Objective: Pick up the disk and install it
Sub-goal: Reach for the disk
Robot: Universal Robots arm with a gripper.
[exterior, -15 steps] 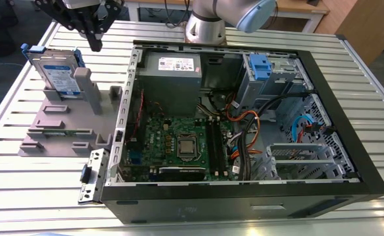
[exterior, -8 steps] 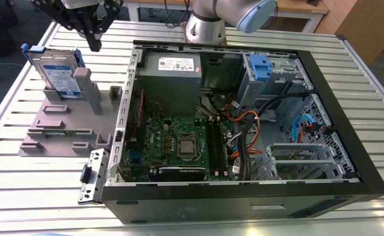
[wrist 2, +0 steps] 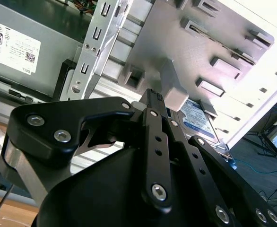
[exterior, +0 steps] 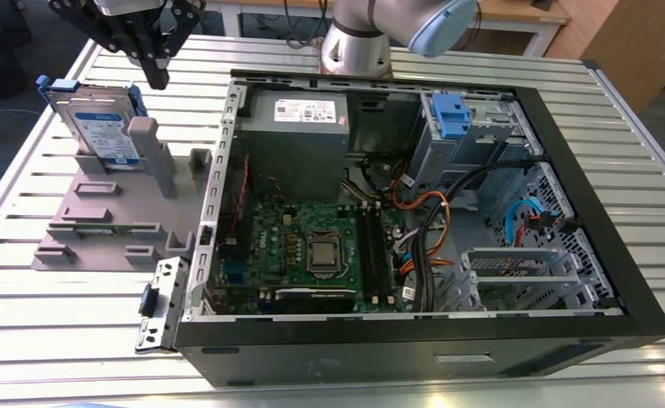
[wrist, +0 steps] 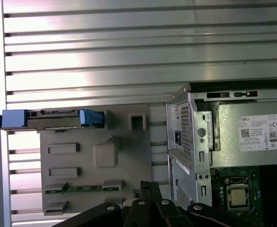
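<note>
Black gripper [exterior: 156, 75], closed and empty, hangs just above the upright blue-framed silver disk [exterior: 100, 127], on the exterior view's left.

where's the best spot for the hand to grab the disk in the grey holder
Likely by the disk's free top edge, pinching across its two flat faces, coming straight down from above. It stands on edge in the grey holder, whose slot and post cover its lower part; the top stands clear.
</note>
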